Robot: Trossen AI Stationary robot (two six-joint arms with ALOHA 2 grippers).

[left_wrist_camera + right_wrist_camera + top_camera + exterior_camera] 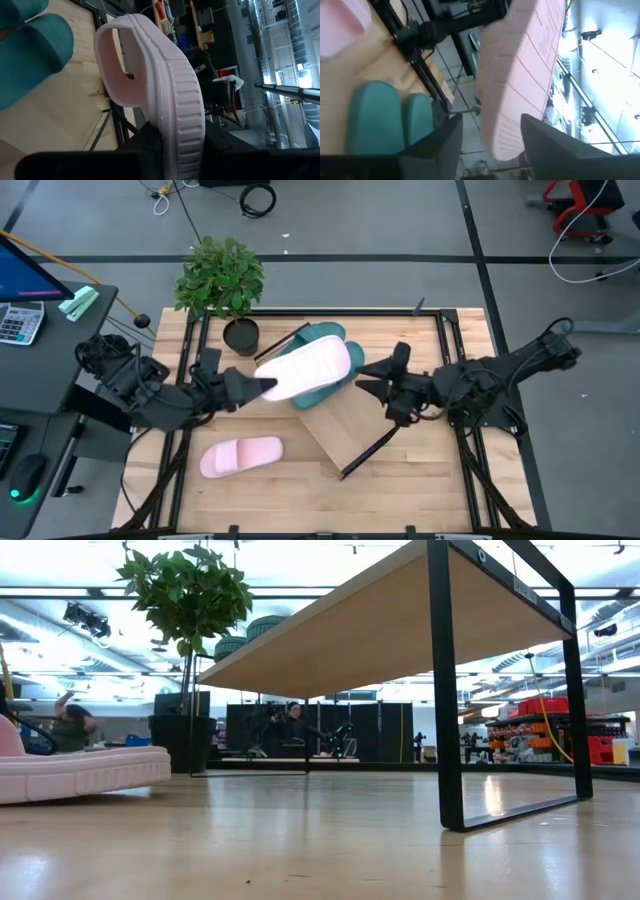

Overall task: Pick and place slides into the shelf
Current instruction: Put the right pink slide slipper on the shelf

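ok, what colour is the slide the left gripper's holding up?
Light pink slide, held by the left gripper; clearest in the high view.

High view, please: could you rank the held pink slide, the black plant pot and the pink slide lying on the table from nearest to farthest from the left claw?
1. The held pink slide, gripped in the left claw, over the teal slides.
2. The black plant pot, just behind the claw, near the table's far edge.
3. The pink slide lying on the table, toward the near edge.
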